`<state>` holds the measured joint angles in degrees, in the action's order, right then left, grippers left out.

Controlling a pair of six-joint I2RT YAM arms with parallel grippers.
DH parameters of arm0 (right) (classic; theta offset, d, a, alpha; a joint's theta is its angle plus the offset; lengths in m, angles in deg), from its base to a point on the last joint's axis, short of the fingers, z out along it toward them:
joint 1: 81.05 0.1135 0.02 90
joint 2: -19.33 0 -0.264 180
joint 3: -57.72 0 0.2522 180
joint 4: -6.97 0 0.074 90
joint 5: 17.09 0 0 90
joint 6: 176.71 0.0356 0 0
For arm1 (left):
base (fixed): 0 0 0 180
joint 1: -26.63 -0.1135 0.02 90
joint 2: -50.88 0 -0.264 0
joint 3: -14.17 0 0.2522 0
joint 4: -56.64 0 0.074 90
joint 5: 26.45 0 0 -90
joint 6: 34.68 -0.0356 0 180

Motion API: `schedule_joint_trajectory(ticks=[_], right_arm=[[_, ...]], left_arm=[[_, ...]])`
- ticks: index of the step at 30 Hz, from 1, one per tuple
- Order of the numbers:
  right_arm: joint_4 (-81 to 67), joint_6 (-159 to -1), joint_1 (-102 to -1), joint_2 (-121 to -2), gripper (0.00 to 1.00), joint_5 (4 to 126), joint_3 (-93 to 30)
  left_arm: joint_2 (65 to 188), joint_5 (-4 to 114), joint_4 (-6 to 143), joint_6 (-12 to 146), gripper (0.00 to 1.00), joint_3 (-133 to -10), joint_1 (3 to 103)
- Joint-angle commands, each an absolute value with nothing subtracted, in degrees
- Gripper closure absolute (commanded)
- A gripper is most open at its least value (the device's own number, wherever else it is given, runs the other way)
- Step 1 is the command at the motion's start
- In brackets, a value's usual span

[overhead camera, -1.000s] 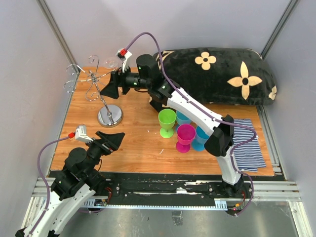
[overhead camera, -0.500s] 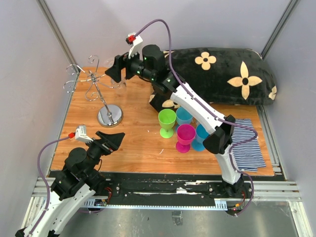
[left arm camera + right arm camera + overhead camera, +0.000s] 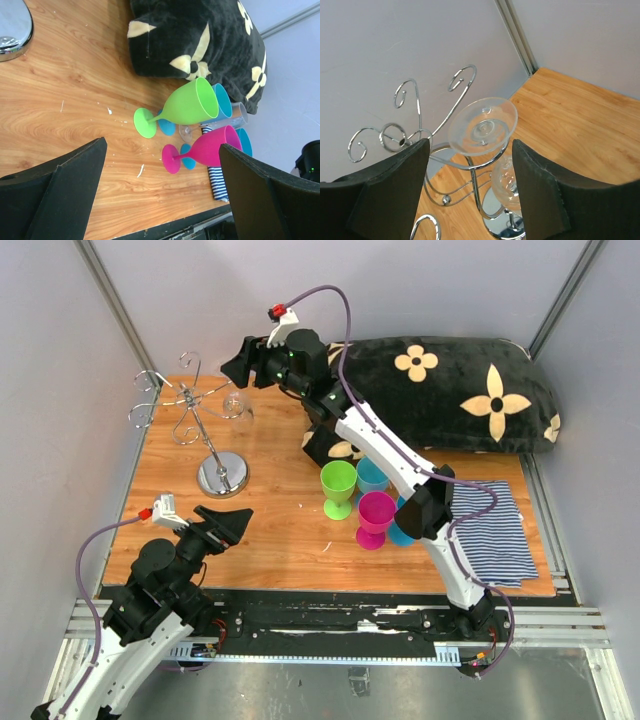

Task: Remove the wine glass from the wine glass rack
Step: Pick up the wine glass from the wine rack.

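Plainly, left pincer (image 3: 161,150) and right pincer (image 3: 470,145) gape over the wooden table (image 3: 285,535) (grey walls (image 3: 190,300) around).

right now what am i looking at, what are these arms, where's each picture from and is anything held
These are two robot arms bolted at the near edge of a wooden table. The overhead picture looks down from behind them. The other two come from wrist cameras, so the black wedges are each arm's own fingers. On the table are a wire wine glass rack with a clear wine glass hanging upside down, coloured plastic goblets, a black flowered cushion and a striped cloth. The left pincer hovers open near its base. The right pincer is up at the rack, jaws apart, the glass's foot just ahead of them. Nothing looks held.
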<state>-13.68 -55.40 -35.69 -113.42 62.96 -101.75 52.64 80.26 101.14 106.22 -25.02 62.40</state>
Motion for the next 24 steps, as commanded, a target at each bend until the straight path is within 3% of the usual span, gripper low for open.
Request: schedule_joint_trajectory(ticks=[1, 8, 13, 24], right_arm=[[-9.4, -49.5, -36.8, -116.1, 0.33, 65.8, -104.7], [-6.6, -42.5, -38.4, -118.3, 0.39, 66.5, -106.6], [-5.9, -38.2, -38.8, -119.8, 0.49, 64.8, -107.1], [-6.9, -35.4, -38.8, -120.7, 0.5, 64.8, -107.4]], left_arm=[[52.3, 81.0, 101.1, 106.5, 0.0, -25.5, 62.5], [52.3, 81.1, 101.3, 106.7, 0.0, -25.5, 62.5], [52.6, 81.3, 101.2, 106.7, 0.0, -25.5, 62.5], [52.9, 81.2, 101.3, 106.8, 0.0, -25.7, 62.5]])
